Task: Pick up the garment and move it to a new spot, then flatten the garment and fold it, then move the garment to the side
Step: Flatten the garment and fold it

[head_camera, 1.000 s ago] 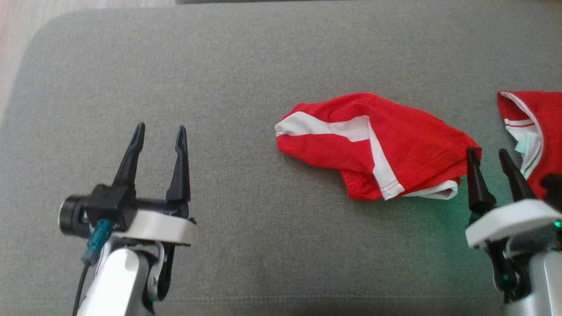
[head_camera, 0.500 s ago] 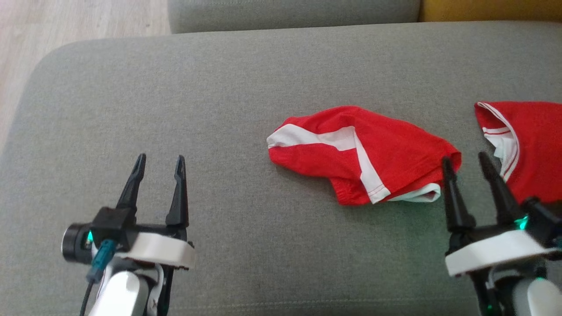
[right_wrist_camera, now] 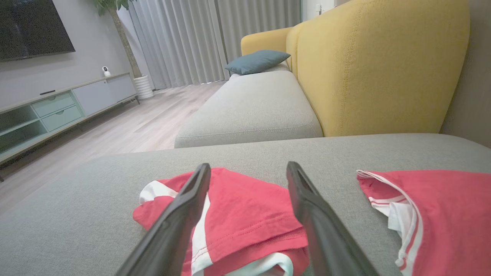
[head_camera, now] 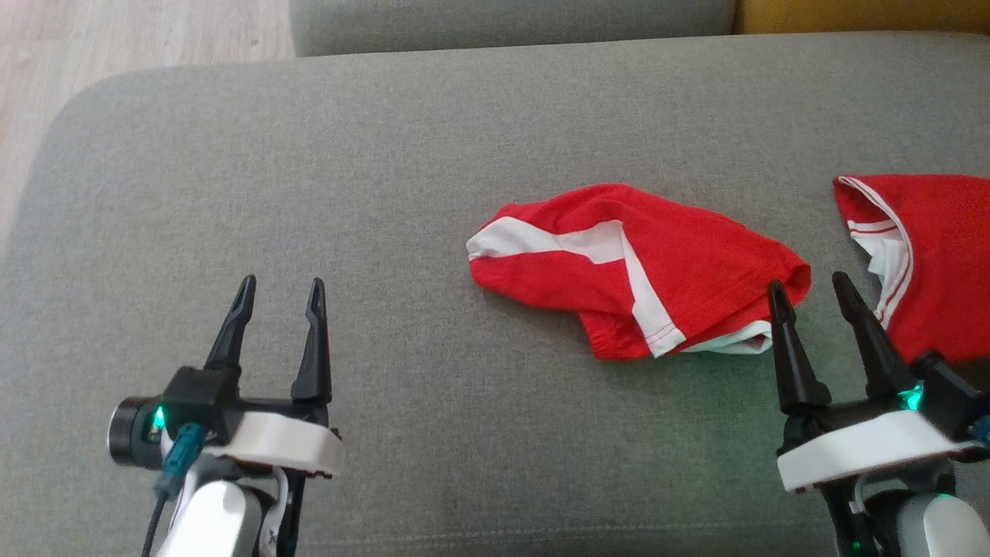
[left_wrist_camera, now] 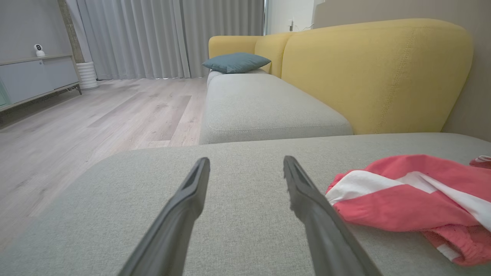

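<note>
A crumpled red garment (head_camera: 696, 263) with white stripes lies right of centre on the grey cushion (head_camera: 387, 178). My right gripper (head_camera: 806, 281) is open, its left fingertip just at the garment's near right corner, with nothing between the fingers. In the right wrist view that gripper (right_wrist_camera: 249, 165) hovers over the garment (right_wrist_camera: 249, 214). My left gripper (head_camera: 281, 281) is open and empty, well to the garment's left over bare cushion. The left wrist view shows its gripper (left_wrist_camera: 246, 160) with the garment (left_wrist_camera: 402, 207) off to its right.
A second red garment (head_camera: 943, 255) with white trim lies at the cushion's right edge, also seen as the red garment (right_wrist_camera: 448, 218) right of my right fingers. Beyond are a grey seat (left_wrist_camera: 264, 107), a yellow backrest (left_wrist_camera: 376, 73) and wood floor (head_camera: 116, 39) at the left.
The head camera has tilted, so the whole picture slid down and more floor shows. My right gripper has drawn back slightly from the garment's corner. Both grippers stay open.
</note>
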Motion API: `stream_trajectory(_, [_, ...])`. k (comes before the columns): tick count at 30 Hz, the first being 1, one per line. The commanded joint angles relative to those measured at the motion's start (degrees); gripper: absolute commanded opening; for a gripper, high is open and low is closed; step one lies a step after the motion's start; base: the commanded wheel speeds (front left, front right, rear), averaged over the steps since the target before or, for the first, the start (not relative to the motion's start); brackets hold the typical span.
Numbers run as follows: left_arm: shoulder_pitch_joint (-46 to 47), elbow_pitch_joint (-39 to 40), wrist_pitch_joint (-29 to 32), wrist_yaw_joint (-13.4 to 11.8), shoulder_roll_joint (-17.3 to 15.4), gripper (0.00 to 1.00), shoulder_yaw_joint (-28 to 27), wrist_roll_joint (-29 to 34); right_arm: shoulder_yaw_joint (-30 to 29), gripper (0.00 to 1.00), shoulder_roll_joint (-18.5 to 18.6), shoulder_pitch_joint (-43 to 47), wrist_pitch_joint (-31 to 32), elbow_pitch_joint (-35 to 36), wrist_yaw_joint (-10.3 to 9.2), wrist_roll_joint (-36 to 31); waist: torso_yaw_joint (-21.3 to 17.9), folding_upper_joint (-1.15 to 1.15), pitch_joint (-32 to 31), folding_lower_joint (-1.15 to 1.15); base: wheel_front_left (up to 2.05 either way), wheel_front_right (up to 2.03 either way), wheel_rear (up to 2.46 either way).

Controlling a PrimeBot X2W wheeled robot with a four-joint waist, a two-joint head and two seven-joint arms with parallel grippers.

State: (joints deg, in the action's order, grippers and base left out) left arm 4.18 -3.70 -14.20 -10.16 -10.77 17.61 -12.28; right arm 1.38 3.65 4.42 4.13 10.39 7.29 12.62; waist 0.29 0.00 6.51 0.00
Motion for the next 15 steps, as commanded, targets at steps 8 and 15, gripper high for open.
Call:
stream_trajectory(8, [8.2, 0.9, 3.7, 2.7, -0.1, 1.0, 1.5, -0.1, 1.4, 1.0, -0.1, -2.3, 0.7, 2.6, 0.2, 0.5, -0.5, 0.0, 2.7, 0.0, 0.0, 0.0, 0.0])
stream_trajectory(15, [19.4, -6.9, 15.0, 8.4, 3.8, 1.0, 6.2, -3.6, 2.1, 1.0, 0.0, -4.4, 0.7, 2.1, 0.2, 0.8, -2.8, 0.0, 6.6, 0.0, 0.0, 0.0, 0.0])
